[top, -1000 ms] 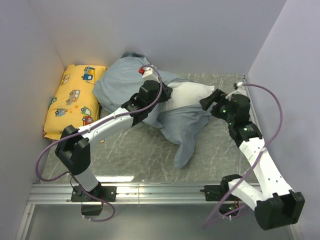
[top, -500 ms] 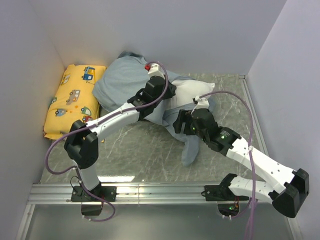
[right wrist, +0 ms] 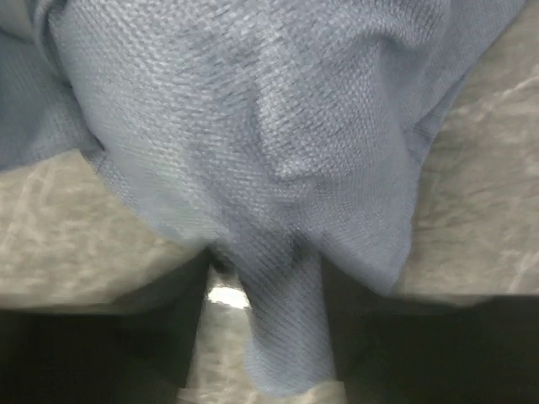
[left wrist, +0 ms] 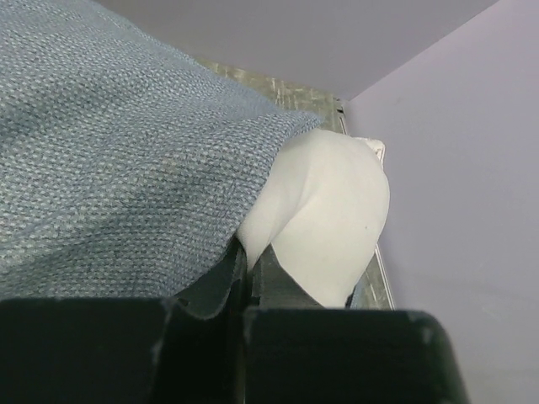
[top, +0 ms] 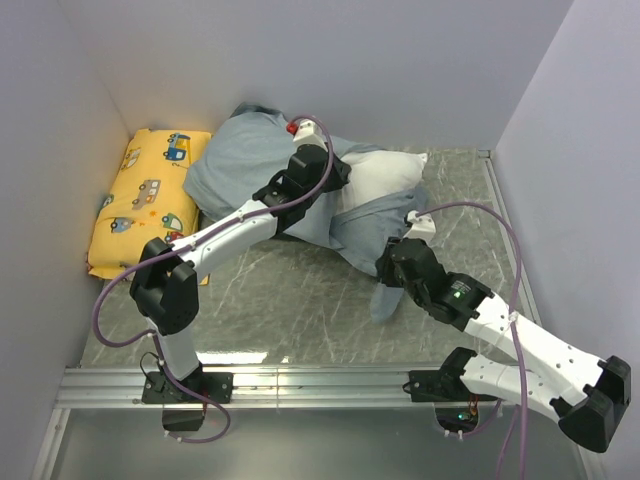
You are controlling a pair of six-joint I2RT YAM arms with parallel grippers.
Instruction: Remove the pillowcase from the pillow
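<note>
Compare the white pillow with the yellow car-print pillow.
The white pillow is plain; the yellow pillow carries cartoon cars. The white pillow sits partly inside the grey pillowcase; the yellow pillow lies outside it, at far left. Both lie on the table.

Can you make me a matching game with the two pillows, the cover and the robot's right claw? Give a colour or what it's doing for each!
Things:
1. pillowcase
2. pillow
3. car-print pillow
4. right gripper

Matches:
A. yellow
B. closing on the pillowcase
C. blue-grey
D. white

Pairs: 1-C, 2-D, 3-A, 4-B
</note>
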